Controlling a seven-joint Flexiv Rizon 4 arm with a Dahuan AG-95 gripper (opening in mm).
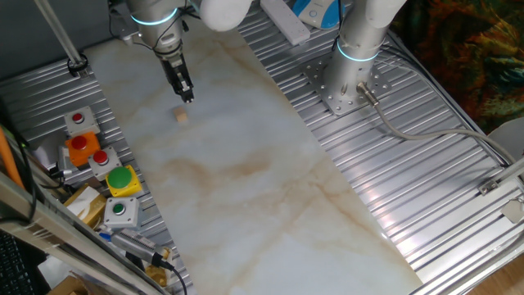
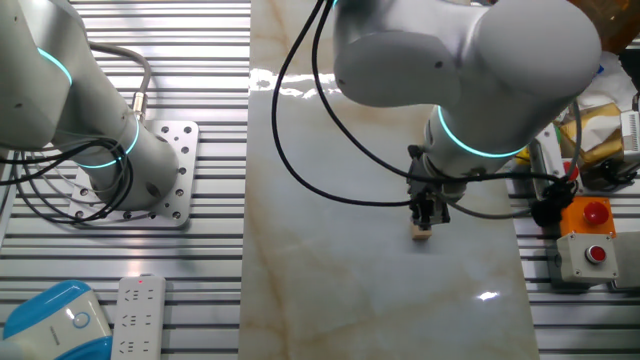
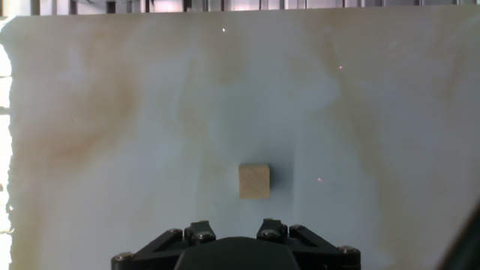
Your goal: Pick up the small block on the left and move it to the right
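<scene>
The small block (image 1: 181, 116) is a tiny tan wooden cube lying on the pale marble table top. It also shows in the other fixed view (image 2: 421, 234) and in the hand view (image 3: 254, 181), just ahead of the black gripper base. My gripper (image 1: 187, 96) hangs a little above the block and slightly behind it, pointing down; it also shows in the other fixed view (image 2: 431, 213). Its fingers look partly open with nothing between them. The fingertips are hidden in the hand view.
Coloured push buttons sit on the ribbed metal at the table's left edge: red (image 1: 78, 120), orange (image 1: 81, 147), green (image 1: 121, 179). A second arm's base (image 1: 348, 86) is bolted at the back right. A power strip (image 2: 135, 315) lies on the metal beside the other base.
</scene>
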